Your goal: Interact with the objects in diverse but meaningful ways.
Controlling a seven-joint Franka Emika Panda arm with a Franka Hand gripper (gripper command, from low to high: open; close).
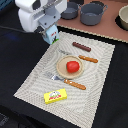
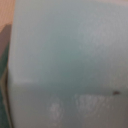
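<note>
Hovering arm: the white robot arm sits at the far corner of the placemat (image 1: pixel 65 75), on the exterior view's left, with its gripper (image 1: pixel 50 34) pointing down.
Gripper: closed around the milk carton (image 1: pixel 51 35) — the carton's blue-and-white face shows just below the arm's body.
Wrist view: filled almost edge to edge by the pale carton (image 2: pixel 65 55), blurred and very close; only a strip of tan surface and something dark show at the left edge.
Carton's place: at the mat's far edge; whether it touches the mat, I cannot tell.
Plate (image 1: pixel 63 73): a tan round one, mid-mat, with the red tomato (image 1: pixel 73 66) sitting on it.
Sausage (image 1: pixel 81 47): dark brown stick lying on the mat beyond the plate, apart from it.
Knife (image 1: pixel 88 59): wooden handle, lying between the sausage and the plate.
Fork (image 1: pixel 67 81): wooden handle too, lying just beside the plate's near rim.
Butter box (image 1: pixel 55 95): yellow, flat on the mat's near part — well apart from the plate.
Pots: a grey two-handled pot (image 1: pixel 93 13) stands on the tan surface beyond the mat, a second grey pot (image 1: pixel 70 10) beside it toward the arm.
</note>
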